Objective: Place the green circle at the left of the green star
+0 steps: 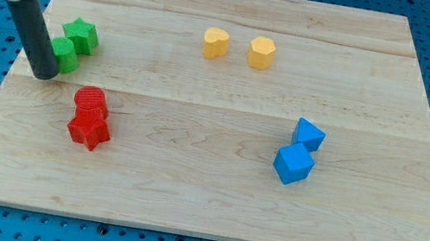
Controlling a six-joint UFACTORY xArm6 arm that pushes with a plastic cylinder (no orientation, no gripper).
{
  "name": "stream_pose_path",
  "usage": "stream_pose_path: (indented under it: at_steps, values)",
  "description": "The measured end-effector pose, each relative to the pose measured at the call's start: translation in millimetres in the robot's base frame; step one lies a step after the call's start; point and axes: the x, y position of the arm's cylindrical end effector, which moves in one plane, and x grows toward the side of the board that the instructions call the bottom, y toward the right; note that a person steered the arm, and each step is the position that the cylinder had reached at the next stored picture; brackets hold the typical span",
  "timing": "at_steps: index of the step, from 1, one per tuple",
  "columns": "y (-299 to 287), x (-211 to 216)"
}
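The green circle [65, 53] lies near the board's left edge, touching the green star [81, 34], which sits just above and to its right. My tip [44, 74] rests on the board right against the circle's lower left side. The rod rises from there toward the view's top left.
A red round block [91, 102] and a red star [90, 129] sit below the green pair. Two yellow blocks [216, 43] [261, 52] lie at the top centre. Two blue blocks [309, 135] [293, 163] lie at the right. The wooden board [211, 199] sits on a blue pegboard.
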Motion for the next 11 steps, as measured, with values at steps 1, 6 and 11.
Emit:
stream_pose_path:
  at_steps: [1,6,11]
  values:
    - [5.4,-34.4]
    - [107.5,-53.3]
    - [6.6,-117.1]
